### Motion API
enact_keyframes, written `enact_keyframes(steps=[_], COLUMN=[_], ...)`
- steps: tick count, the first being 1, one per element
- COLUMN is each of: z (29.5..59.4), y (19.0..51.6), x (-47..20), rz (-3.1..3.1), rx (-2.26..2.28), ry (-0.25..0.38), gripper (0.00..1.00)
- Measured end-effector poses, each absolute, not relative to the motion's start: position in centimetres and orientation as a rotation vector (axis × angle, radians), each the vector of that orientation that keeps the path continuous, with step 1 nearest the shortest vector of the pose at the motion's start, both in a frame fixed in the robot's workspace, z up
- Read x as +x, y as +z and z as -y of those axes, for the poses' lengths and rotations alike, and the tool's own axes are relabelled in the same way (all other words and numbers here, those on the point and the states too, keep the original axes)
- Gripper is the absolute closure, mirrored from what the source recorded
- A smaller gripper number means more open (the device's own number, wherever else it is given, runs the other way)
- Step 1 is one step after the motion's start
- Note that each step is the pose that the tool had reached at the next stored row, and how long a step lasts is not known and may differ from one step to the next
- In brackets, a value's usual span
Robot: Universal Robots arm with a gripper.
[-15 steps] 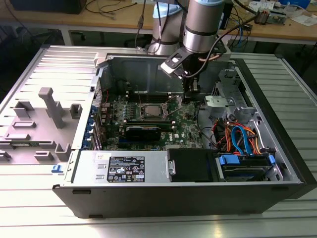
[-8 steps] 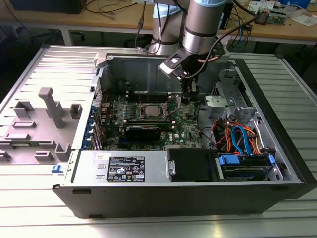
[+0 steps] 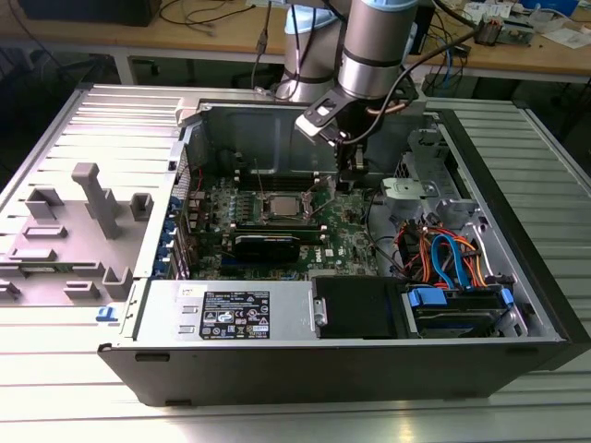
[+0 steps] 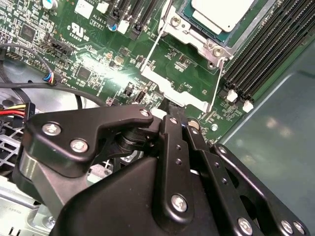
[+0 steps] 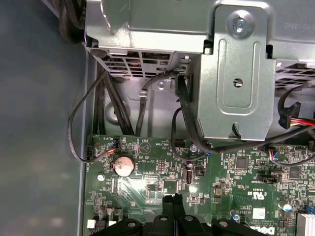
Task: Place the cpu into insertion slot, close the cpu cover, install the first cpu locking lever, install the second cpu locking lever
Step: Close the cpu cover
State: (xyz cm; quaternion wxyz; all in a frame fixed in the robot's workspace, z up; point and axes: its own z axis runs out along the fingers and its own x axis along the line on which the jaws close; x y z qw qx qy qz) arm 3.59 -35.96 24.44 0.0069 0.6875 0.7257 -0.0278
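The fingers (image 5: 168, 202) of the gripper (image 5: 173, 198) are drawn together with barely a gap, tips right at the free edge of the cpu cover (image 4: 172, 92); they do not pinch that metal. The cover stands swung open. Just beyond it the cpu (image 4: 224, 12) sits in the insertion slot (image 4: 197, 38), both wire levers (image 4: 156, 42) unlatched, on the green motherboard (image 4: 98, 49) inside the open computer case (image 3: 277, 369)

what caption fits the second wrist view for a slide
Gripper beside the open cpu cover, with the cpu seated in the insertion slot
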Motion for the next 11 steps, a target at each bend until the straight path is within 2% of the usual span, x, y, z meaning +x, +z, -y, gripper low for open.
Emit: enact_keyframes(steps=[11], z=[36.0], y=[24.4], x=[2.3], rz=[-2.271], rx=[2.151], ry=[-0.085], gripper=[0.89])
